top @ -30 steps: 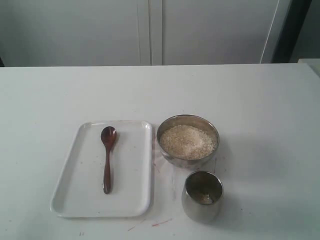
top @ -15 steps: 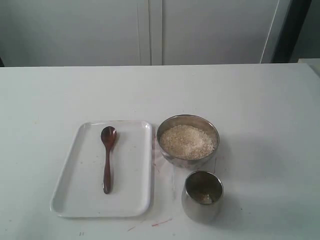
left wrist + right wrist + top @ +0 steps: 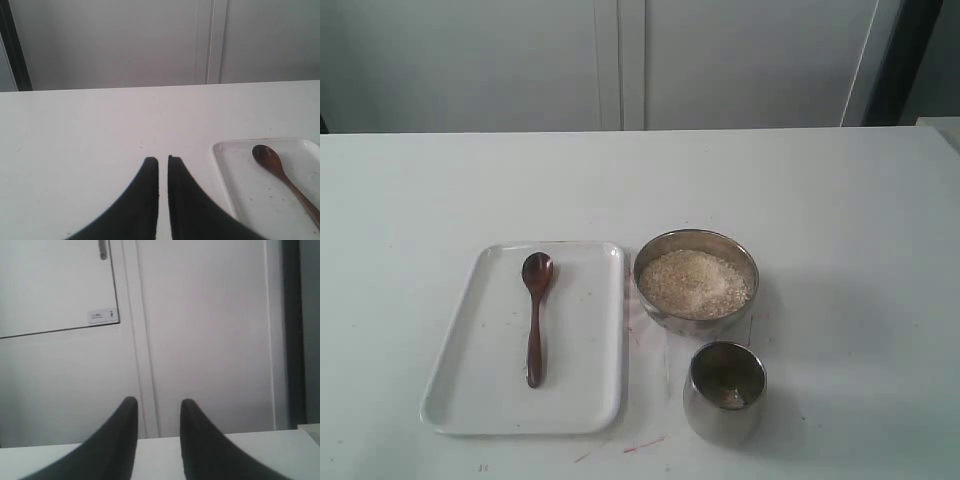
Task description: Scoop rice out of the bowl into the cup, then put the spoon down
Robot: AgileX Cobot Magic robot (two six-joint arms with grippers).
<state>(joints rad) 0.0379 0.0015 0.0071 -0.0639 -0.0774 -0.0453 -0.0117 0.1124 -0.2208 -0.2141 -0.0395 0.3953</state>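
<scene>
The dark wooden spoon lies on a white tray, its oval bowl pointing toward the far side of the table. The steel bowl sits just right of the tray, holding a heap of rice. In front of the bowl stands the steel cup, with a few grains at its bottom. Neither gripper appears in the exterior view. In the left wrist view my left gripper is slightly open and empty over bare table, left of the tray and spoon. My right gripper is open and empty, facing the wall.
The white table stretches wide around the objects. White cabinet doors stand behind its far edge. A few red marks show on the table near the tray's front corner.
</scene>
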